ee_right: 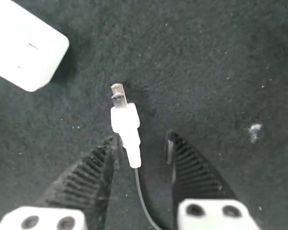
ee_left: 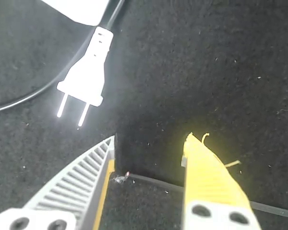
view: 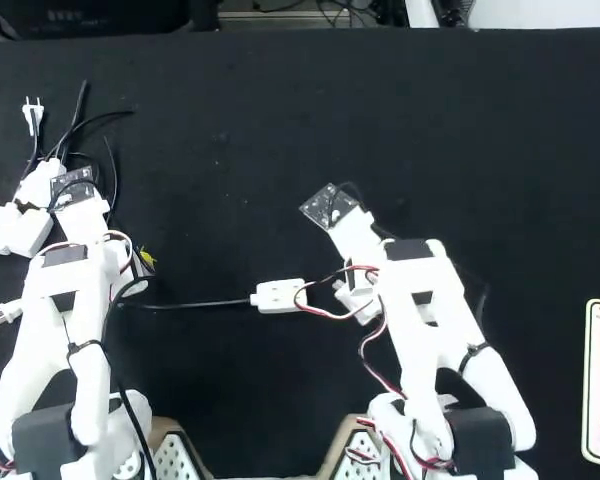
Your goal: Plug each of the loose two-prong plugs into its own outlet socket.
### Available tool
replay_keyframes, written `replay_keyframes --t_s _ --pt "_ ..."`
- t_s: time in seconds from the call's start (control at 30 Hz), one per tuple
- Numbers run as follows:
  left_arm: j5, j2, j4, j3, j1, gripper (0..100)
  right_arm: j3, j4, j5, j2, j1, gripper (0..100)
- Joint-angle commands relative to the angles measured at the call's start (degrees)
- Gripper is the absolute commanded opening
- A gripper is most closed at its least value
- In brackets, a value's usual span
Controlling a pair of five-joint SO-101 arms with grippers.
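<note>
Fingers (ee_right: 86, 187) of our right gripper (ee_right: 141, 139) stand spread around the right plug (ee_right: 126, 125), just right of the socket (ee_right: 24, 52). Our left gripper (ee_left: 151, 139), equally spread, hovers near the left plug (ee_left: 86, 76). We judge both plugs light, hard and slippery, so we would pinch the body's flat sides.

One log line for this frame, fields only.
left tool open, white plug ahead on mat, untouched | right tool open, straddling second plug | outlet block nearby, prongs not inserted
</note>
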Motion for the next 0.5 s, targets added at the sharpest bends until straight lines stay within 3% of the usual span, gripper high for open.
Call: replay_keyframes --t_s 0.0,0.3,0.4,0.47 --pt "0.35 -1.76 -0.44 -0.31 -0.48 23 -0.92 -0.35 0.09 -1.36 0.79 13.8" --pt "0.35 -1.76 -0.35 -0.31 -0.57 23 2.95 -6.24 0.18 0.66 0.79 12.9" --pt "0.35 -1.76 -0.35 -0.31 -0.57 23 2.95 -6.24 2.37 -0.66 0.79 0.6" --pt "0.35 -1.76 -0.35 -0.31 -0.66 23 3.03 -6.15 2.37 -2.15 1.14 1.8"
